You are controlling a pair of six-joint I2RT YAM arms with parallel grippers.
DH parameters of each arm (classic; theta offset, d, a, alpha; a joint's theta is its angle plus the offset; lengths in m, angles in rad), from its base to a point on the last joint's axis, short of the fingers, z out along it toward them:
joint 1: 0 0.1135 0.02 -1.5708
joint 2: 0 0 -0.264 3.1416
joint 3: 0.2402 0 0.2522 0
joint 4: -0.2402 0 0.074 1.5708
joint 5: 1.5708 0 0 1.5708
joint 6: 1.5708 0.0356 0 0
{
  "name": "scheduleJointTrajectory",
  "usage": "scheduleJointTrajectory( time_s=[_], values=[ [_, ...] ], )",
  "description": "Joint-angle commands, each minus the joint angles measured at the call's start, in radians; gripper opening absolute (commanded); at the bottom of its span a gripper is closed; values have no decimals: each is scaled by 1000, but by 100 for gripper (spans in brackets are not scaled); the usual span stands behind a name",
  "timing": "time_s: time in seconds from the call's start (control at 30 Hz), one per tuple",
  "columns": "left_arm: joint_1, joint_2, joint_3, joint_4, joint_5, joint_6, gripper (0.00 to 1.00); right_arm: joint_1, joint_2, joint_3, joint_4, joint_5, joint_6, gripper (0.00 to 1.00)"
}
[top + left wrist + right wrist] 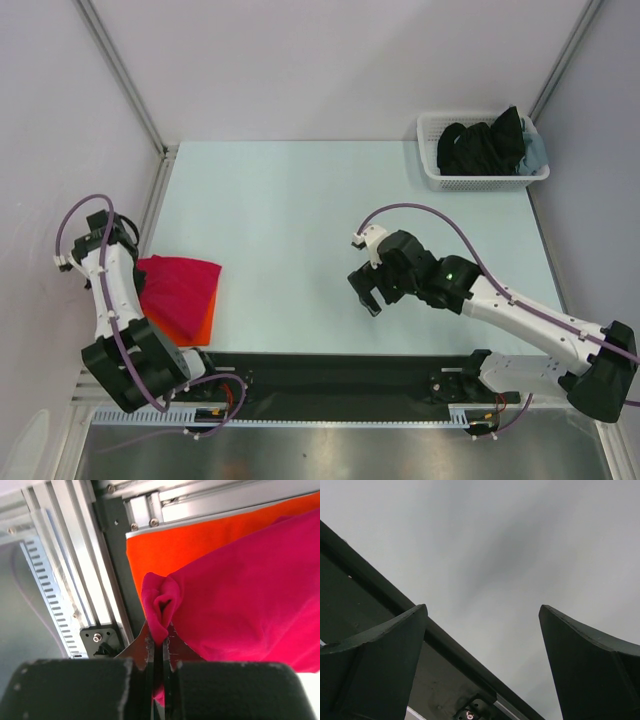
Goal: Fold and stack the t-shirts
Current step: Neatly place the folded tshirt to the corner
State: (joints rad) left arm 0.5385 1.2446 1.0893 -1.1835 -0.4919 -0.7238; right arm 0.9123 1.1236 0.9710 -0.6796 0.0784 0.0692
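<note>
The pale table (330, 200) takes most of the top view. A wide stretch of its surface lies between the shirts at the left and the white basket (432, 160) at the far right corner. The basket holds dark clothes (485, 145), bunched so that I cannot tell how many pieces there are.

The red t-shirt (180, 285) lies folded at the near left edge of the table, on top of the orange t-shirt (205, 325). Only a thin strip and one corner of the orange one show from above. In the left wrist view its edge runs just beside the metal rail (115, 595) of the frame.

The left arm (115, 300) covers the left border of the red shirt, so from above the left gripper (159, 647) is hard to make out. The wrist view shows its fingers pressed together, pinching a small fold of the red cloth.

The right gripper (367, 292) hangs over the middle of the table, well apart from both shirts and the basket. Its fingers (380, 665) are spread wide, with the pale table top and the dark rail along its edge between them.
</note>
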Motion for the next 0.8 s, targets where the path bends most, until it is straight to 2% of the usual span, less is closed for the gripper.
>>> scheduleJointTrajectory(
  time_s=[0.0, 0.17, 0.37, 0.47, 0.5, 0.53, 0.57, 0.6, 0.7, 0.73, 0.77],
  values=[
    [28, -27, -38, 22, 9, 3, 0, -4, 7, 6, 26, -26, -17, 100],
    [61, -31, -121, 45, -5, 1, 0, -4, 10, 9, 37, -37, -14, 100],
    [133, -54, -115, 61, -25, 7, 6, -1, 10, -2, 49, -48, 0, 100],
    [144, -42, -106, 64, -36, 20, 38, -1, 5, -3, 51, -46, 0, 100],
    [144, -43, -101, 65, -40, 26, 66, -1, 5, -5, 51, -45, -2, 100],
    [144, -65, -100, 76, -30, 41, 77, -3, 4, -5, 49, -43, -2, 100],
    [143, -85, -95, 64, -25, 29, 93, -3, 2, -5, 48, -43, -3, 100],
    [144, -103, -89, 52, -13, 21, 100, -1, 2, -6, 43, -42, -3, 100],
    [25, -215, -68, 74, 59, -23, 100, -6, -1, -6, 28, -39, -9, 100],
    [-127, -233, -62, 77, 67, -47, 100, -9, -1, -8, 22, -39, -8, 100],
    [-217, -241, -34, 70, 73, -119, 100, -12, -4, -9, 17, -39, -2, 100]
  ],
)
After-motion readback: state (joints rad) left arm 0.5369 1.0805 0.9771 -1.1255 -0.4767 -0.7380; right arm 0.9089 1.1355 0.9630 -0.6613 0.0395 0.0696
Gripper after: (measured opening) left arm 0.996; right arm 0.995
